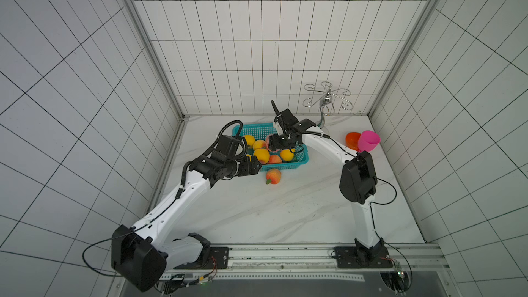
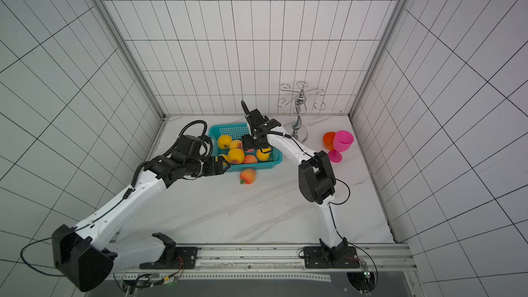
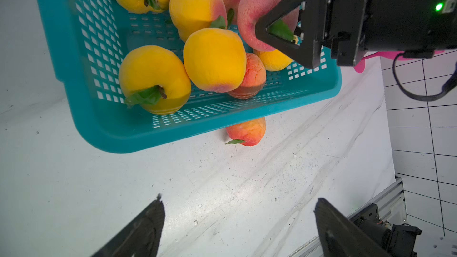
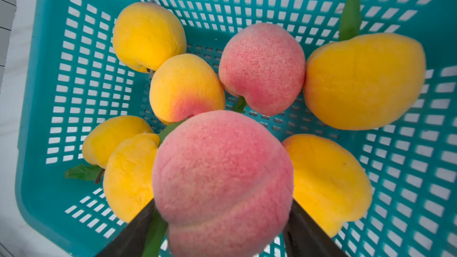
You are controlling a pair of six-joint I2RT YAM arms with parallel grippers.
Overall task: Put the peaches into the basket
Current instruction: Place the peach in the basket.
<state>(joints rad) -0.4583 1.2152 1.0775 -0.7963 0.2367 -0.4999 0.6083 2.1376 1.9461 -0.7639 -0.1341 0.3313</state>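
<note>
Robot laboratory test cell. We see a marble-patterned tabletop (image 1: 285,218) enclosed on three sides by white wall panels (image 1: 257,52) ruled with a black grid, which meet at aluminium corner posts (image 1: 149,44). We note a left arm (image 1: 171,198) and a right arm (image 1: 363,221), white and black, bolted to an aluminium rail (image 1: 285,252) along the front edge, with loose cables (image 1: 83,255) and a bare circuit board (image 1: 399,273) beside it.

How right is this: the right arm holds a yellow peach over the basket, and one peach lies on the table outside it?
Not quite. The held peach, over the basket, is pink, not yellow; the right wrist view shows it. The rest stands.
</note>
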